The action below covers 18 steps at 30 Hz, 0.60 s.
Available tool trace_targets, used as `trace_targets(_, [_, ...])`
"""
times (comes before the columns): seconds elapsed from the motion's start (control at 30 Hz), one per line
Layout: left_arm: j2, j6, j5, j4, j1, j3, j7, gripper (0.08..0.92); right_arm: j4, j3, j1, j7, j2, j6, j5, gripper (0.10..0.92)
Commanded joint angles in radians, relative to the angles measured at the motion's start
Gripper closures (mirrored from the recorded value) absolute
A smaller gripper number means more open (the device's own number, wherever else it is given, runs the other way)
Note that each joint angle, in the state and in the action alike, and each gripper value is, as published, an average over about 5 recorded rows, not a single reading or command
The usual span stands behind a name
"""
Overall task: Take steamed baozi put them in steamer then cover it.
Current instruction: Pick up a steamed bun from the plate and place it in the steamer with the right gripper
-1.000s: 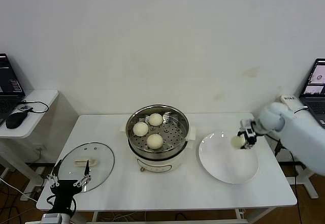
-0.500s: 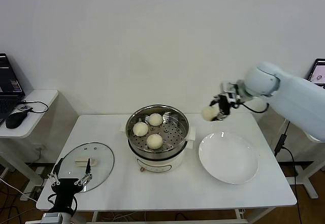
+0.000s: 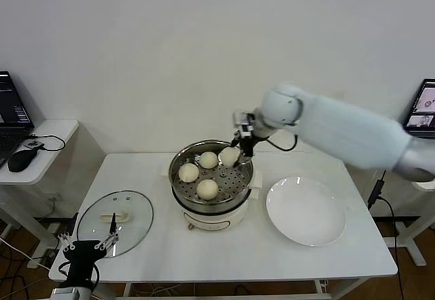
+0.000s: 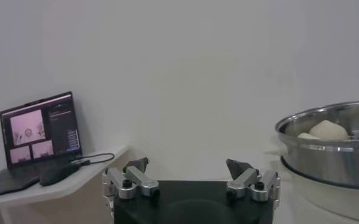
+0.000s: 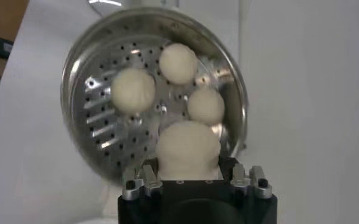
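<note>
The steamed baozi [image 3: 229, 155] last in line is held over the steamer [image 3: 211, 177], clamped between the fingers of the right gripper [image 3: 239, 148], which are closed partway around it. Three other buns [image 5: 132, 90] are already seated on the perforated floor inside the steamer. The plate [image 3: 306, 211] beside the steamer is left bare. The cover [image 3: 114, 213] is lying flat on the tabletop [image 3: 224, 256] on the steamer's other side, and the left gripper [image 4: 191, 181] is parked just beyond it, fingers spread wide and holding nothing. A release from this height could be risky (the bun might bounce off its neighbours, or catch the rim and roll out).
</note>
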Motion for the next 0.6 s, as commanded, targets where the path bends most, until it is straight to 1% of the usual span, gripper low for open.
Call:
trace_targets(0.03, [-0.001, -0.003, -0.002, 0.005, -0.001, 0.001, 0.0, 0.177, -0.13, -0.033, -0.068, 0.016, 0.137, -0.017, -0.059, 0.406])
trace_targets(0.3, [-0.002, -0.002, -0.002, 0.01, -0.005, 0.002, 0.0, 0.177, -0.174, -0.017, -0.104, 0.011, 0.14, -0.003, -0.146, 0.406])
trace_targets(0.6, [0.0, -0.002, -0.005, 0.015, -0.011, -0.001, 0.0, 0.177, -0.194, -0.001, -0.125, 0.009, 0.138, 0.01, -0.175, 0.405])
